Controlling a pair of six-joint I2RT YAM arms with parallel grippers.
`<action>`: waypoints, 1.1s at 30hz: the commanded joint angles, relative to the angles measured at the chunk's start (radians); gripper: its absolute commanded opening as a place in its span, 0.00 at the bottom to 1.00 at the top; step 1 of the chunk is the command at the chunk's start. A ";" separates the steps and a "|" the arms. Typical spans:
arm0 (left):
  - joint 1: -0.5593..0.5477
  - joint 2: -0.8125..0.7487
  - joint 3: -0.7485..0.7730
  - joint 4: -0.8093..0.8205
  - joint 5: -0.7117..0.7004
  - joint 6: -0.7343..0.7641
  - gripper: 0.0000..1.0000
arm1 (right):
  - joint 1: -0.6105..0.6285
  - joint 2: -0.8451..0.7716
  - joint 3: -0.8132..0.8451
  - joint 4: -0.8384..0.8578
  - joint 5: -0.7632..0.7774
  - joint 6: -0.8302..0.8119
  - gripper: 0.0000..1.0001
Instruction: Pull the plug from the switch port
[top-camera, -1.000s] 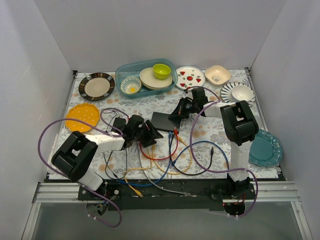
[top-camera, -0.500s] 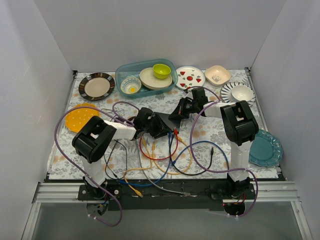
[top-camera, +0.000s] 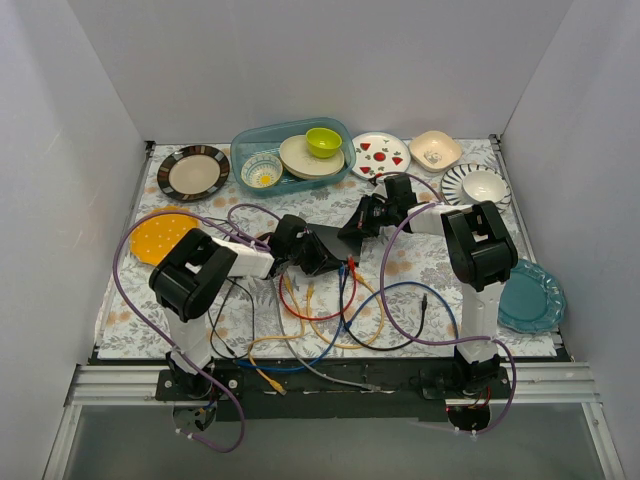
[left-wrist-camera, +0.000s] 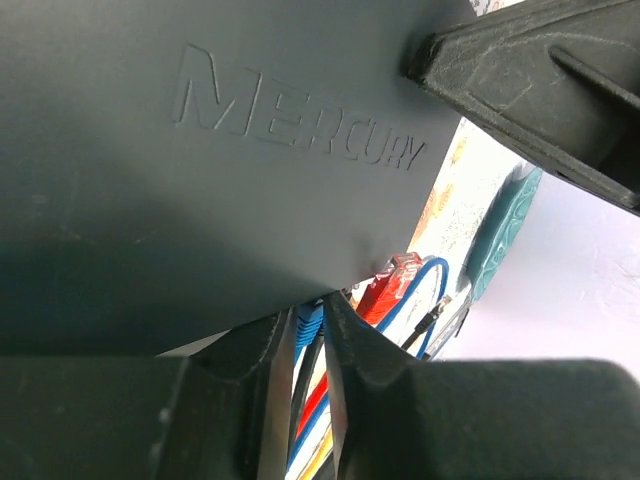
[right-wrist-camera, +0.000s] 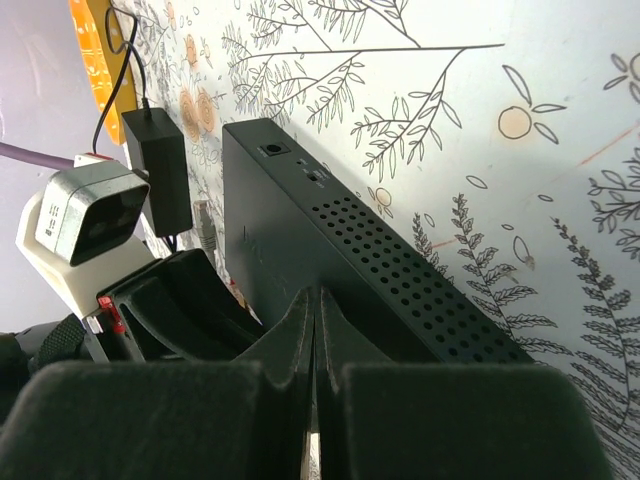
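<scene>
Floral cloth covers the worktop (top-camera: 115, 335), with the switch (left-wrist-camera: 200, 220) at centre between both arms. Our right tool (right-wrist-camera: 316, 295) is clenched, its tips against the vented side at 2 o'clock. At 9 o'clock the left tool (top-camera: 303, 252) shows fingers a sliver apart, and we cannot tell whether they pinch anything. The red plug (left-wrist-camera: 398, 272) seems seated at the 6 o'clock edge, so a pull could snag the cable tangle (top-camera: 330, 320). At 12 o'clock a blue tub (top-camera: 237, 152) holds a patterned bowl (top-camera: 262, 172), a cream plate (top-camera: 305, 160) and a lime bowl (top-camera: 323, 141).
</scene>
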 joint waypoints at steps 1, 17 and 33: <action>0.001 0.036 -0.005 -0.065 -0.042 0.034 0.14 | -0.007 0.053 -0.033 -0.092 0.110 -0.055 0.01; 0.001 0.083 0.029 -0.102 -0.036 0.035 0.17 | -0.007 0.053 -0.039 -0.087 0.110 -0.058 0.01; 0.001 -0.047 -0.123 -0.068 0.019 0.043 0.00 | -0.010 0.059 -0.029 -0.089 0.109 -0.058 0.01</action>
